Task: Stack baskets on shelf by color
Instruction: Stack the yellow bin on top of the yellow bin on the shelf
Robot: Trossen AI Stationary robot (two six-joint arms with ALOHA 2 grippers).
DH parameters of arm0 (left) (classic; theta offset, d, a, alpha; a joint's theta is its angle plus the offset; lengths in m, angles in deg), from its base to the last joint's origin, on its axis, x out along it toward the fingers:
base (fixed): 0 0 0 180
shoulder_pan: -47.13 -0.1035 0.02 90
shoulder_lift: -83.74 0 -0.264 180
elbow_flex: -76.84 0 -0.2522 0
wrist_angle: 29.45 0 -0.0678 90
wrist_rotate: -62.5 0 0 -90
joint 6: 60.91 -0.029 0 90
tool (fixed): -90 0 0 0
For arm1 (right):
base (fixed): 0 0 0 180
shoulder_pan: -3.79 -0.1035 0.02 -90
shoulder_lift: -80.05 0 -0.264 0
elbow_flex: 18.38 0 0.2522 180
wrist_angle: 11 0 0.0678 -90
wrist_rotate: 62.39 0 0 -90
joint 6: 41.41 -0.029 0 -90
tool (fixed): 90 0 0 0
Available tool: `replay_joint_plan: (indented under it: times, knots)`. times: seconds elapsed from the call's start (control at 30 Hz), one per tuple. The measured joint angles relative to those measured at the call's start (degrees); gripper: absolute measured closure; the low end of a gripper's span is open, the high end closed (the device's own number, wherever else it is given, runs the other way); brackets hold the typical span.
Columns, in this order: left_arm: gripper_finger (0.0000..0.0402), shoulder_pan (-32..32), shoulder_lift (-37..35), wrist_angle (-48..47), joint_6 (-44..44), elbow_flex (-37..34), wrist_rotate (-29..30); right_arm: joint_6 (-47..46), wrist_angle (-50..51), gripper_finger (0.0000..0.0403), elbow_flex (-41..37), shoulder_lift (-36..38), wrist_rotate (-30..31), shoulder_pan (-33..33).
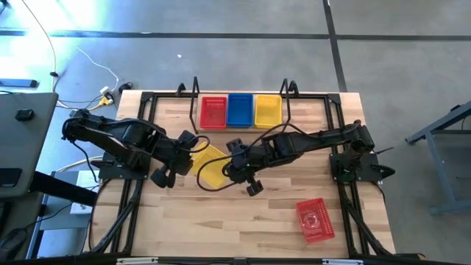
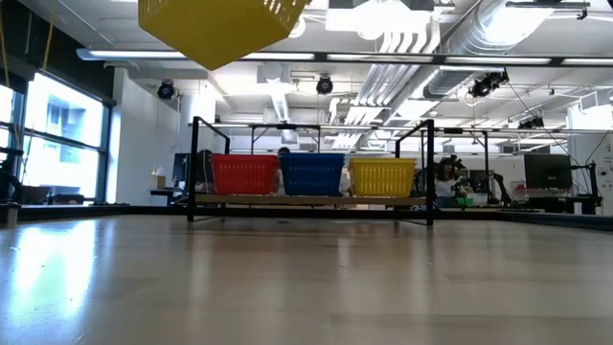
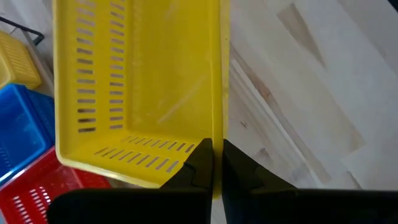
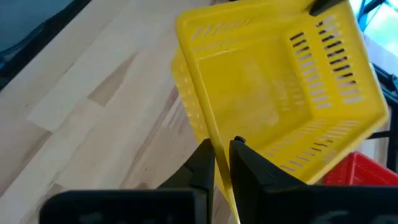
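Observation:
A yellow basket (image 1: 211, 166) hangs in the air above the middle of the table, tilted, and shows at the top of the low view (image 2: 220, 29). My left gripper (image 3: 216, 165) is shut on it from the left and my right gripper (image 4: 221, 158) is shut on it from the right. On the shelf (image 2: 306, 199) at the far edge stand a red basket (image 1: 213, 112), a blue basket (image 1: 240, 110) and a yellow basket (image 1: 268, 110) side by side on their bottoms. Another red basket (image 1: 315, 219) lies on the tabletop at the near right. My left gripper grips the rim of one side wall (image 3: 217, 134) of the yellow basket near a corner, one finger (image 3: 200, 160) inside the basket and one outside. The fingers slant down from the table's left. The basket is lifted clear of the table. My right gripper grips the rim of the opposite wall (image 4: 211, 134), one finger (image 4: 244, 163) inside the basket and the other outside. It comes slanting down from the table's right. The basket hangs tilted between the two grippers, clear of the table.
Black wire posts (image 1: 195, 85) rise at the shelf's ends. Bare wooden tabletop (image 1: 221, 221) lies below the held basket and toward the near edge. Cables (image 1: 103, 73) run on the floor beyond the far left corner.

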Motion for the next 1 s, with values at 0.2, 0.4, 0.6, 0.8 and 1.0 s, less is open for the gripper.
replay_joint_plan:
  times: [0.2, 0.4, 0.6, 0.8, 1.0]
  knots:
    - [0.04, 0.0, 0.0, 0.9, 0.1, 0.0, 0.7, -2.0, 0.8, 0.0383, 0.0, 0.0, -0.5, 0.7]
    - [0.037, 0.0, 0.0, 1.5, 0.3, 0.0, 3.0, -3.1, 0.9, 0.0398, 0.0, 0.0, -0.8, 1.0]
    - [0.0317, 0.0, 0.0, 2.1, 2.2, 0.0, 6.5, -5.2, 0.3, 0.0402, 0.0, 0.0, 0.0, 1.1]
    - [0.0258, 0.0, 0.0, 1.9, 6.7, 0.0, 7.2, -9.5, 0.7, 0.0402, 0.0, 0.0, 1.6, 1.0]
    - [0.0211, 0.0, 0.0, 1.7, 10.5, 0.0, 11.8, -16.5, 6.0, 0.0403, 0.0, -0.1, 7.1, 1.1]
